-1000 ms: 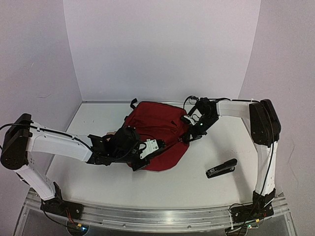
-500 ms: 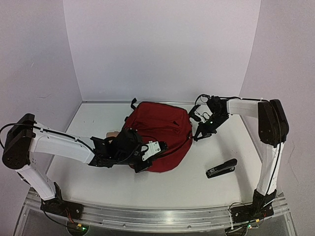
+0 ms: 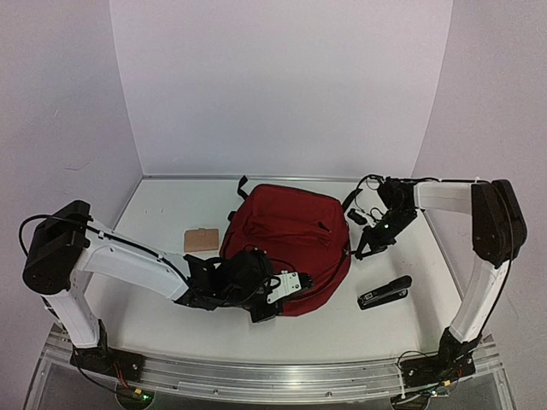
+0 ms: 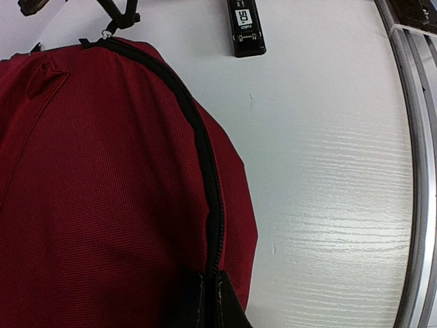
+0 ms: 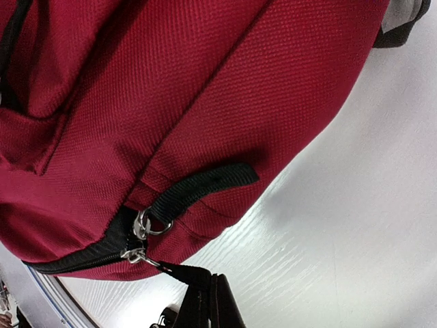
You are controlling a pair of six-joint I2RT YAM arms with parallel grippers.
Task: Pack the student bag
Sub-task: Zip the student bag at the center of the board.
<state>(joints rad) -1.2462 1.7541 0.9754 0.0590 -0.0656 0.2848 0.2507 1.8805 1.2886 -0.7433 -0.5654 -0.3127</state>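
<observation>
The dark red student bag (image 3: pixel 291 235) lies in the middle of the table, its black zipper closed along the part I can see. My left gripper (image 3: pixel 295 290) is at the bag's near edge. In the left wrist view its fingers (image 4: pixel 208 304) are shut on the bag's zipper seam (image 4: pixel 205 164). My right gripper (image 3: pixel 367 249) is at the bag's right side. In the right wrist view it (image 5: pixel 212 304) is shut on a black zipper pull strap (image 5: pixel 181 273) fixed to a metal slider (image 5: pixel 133 255). A second black pull (image 5: pixel 205 183) lies on the fabric (image 5: pixel 225 82).
A black stapler (image 3: pixel 385 292) lies on the table right of the bag, also visible in the left wrist view (image 4: pixel 246 27). A brown card-like item (image 3: pixel 202 239) lies left of the bag. A metal rail (image 3: pixel 273 371) runs along the near table edge.
</observation>
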